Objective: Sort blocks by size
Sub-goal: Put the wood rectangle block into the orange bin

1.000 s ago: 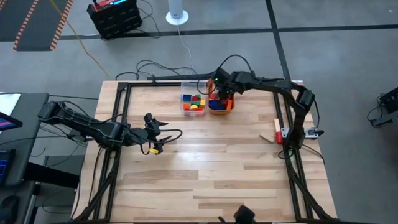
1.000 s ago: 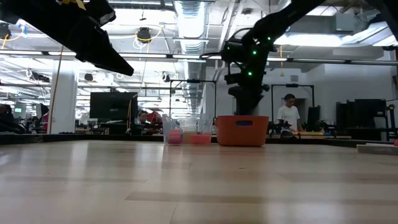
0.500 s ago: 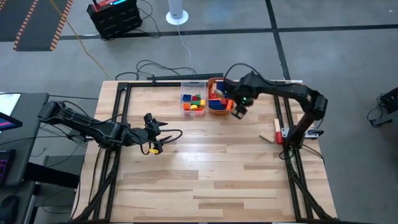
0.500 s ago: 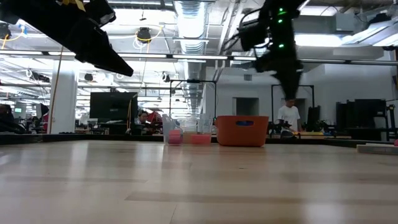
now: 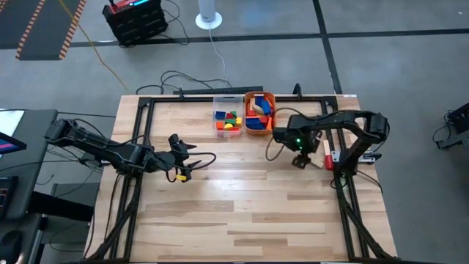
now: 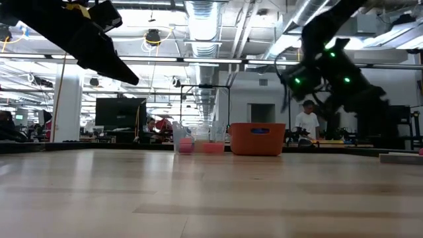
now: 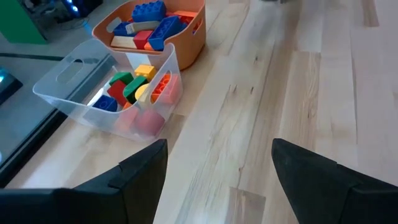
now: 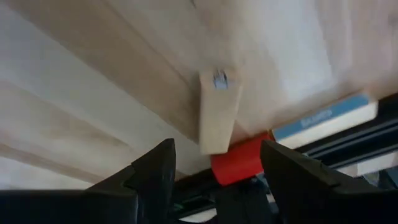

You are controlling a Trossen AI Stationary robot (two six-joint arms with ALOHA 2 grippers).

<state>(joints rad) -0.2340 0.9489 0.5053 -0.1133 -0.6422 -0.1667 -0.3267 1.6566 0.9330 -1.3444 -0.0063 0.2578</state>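
Coloured blocks fill two tubs at the table's far edge: small ones in the clear tub point(image 5: 228, 122) point(image 7: 118, 93), bigger ones in the orange tub point(image 5: 259, 114) point(image 7: 152, 28). A plain wood bar point(image 8: 217, 115) point(image 5: 317, 158) lies flat on the table near the right edge, one end against a red block point(image 8: 239, 158) point(image 5: 329, 157). My right gripper point(image 5: 301, 160) point(image 8: 214, 183) is open and empty, just left of the wood bar. My left gripper point(image 5: 192, 158) point(image 7: 217, 180) is open and empty over the table's left middle.
A dark frame rail point(image 5: 337, 169) runs along the table's right edge beside the red block, with a blue-sided wood block beside it. Bare wood stretches across the table's middle and near side point(image 5: 242, 213). People and desks show in the room behind point(image 6: 307, 122).
My right gripper has left the orange tub, come down, and swung toward the table's right and near side, ending beside the wood bar at the right edge. The blocks in the tubs have stayed in place.
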